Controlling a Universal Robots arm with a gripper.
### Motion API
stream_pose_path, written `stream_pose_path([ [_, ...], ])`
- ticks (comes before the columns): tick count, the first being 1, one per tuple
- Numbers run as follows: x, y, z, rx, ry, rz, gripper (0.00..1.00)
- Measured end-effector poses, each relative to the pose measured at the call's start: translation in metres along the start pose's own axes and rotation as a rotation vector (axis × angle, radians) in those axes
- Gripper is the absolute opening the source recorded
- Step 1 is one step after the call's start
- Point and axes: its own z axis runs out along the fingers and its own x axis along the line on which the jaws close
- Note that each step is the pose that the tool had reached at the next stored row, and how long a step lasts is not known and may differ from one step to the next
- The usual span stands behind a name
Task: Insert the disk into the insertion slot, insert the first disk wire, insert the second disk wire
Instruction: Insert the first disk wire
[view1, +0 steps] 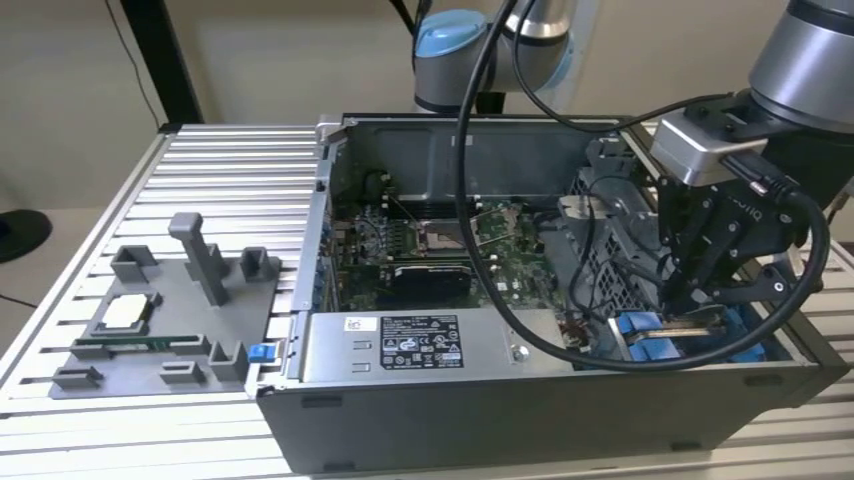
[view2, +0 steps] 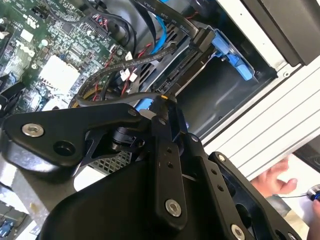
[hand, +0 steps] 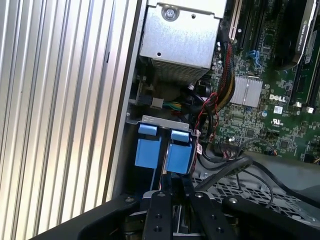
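At the insertion slot (hand: 156, 121), the tool (hand: 174, 179) sits by blue tabs (hand: 178, 157); apart or clamped, I cannot tell.

Robotics lab: slotted aluminium table (view1: 227, 160), opened computer case (view1: 534, 415).

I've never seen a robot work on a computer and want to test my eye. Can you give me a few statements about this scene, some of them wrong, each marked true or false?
1. The computer case is open, so its green circuit board shows. True.
2. The gripper hangs over the grey tray. False: it is down inside the case, at the blue tabs of the insertion slot, at the exterior view's right.
3. The silver power-supply box bears a black label. True.
4. Nobody is near. False: a person's hand shows beside the table in the second wrist view.
5. The table is smooth wood. False: it is ribbed metal.
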Motion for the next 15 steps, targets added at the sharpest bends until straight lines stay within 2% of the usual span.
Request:
stream_pose_path([
  [15, 0.0, 0.0, 0.0003, 0.0, -0.0001, 0.0, 0.0],
])
